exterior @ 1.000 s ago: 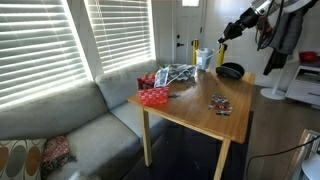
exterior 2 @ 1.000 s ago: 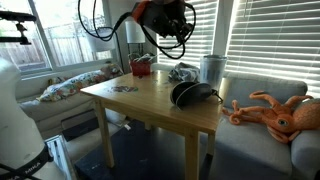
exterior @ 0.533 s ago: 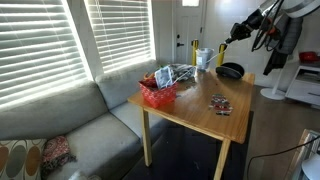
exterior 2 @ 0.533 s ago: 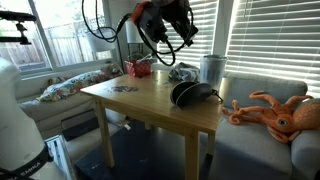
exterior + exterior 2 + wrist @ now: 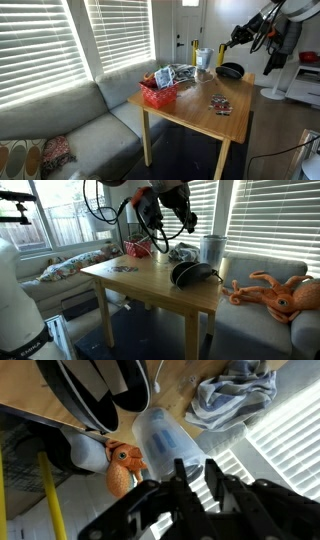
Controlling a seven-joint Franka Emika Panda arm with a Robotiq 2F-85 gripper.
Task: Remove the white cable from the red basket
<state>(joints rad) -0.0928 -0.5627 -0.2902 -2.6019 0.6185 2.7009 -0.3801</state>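
Observation:
The red basket (image 5: 157, 94) stands at the table's edge nearest the sofa; it also shows in an exterior view (image 5: 138, 247). I can make out the white cable on the table in the wrist view. My gripper (image 5: 226, 42) hangs high in the air over the far end of the table, well away from the basket, and shows in the exterior view too (image 5: 189, 222). In the wrist view its two fingers (image 5: 193, 472) stand a narrow gap apart with nothing between them.
A grey-and-white heap (image 5: 178, 75) (image 5: 236, 394) lies beside the basket. A translucent container (image 5: 203, 58) (image 5: 165, 438) and a black round bowl (image 5: 231, 71) (image 5: 95, 390) stand below the gripper. Small items (image 5: 219, 103) lie mid-table. An orange octopus toy (image 5: 280, 293) is on the sofa.
The gripper has shifted sideways, farther from the basket, and a little lower. The red basket on the table has turned and shifted a little.

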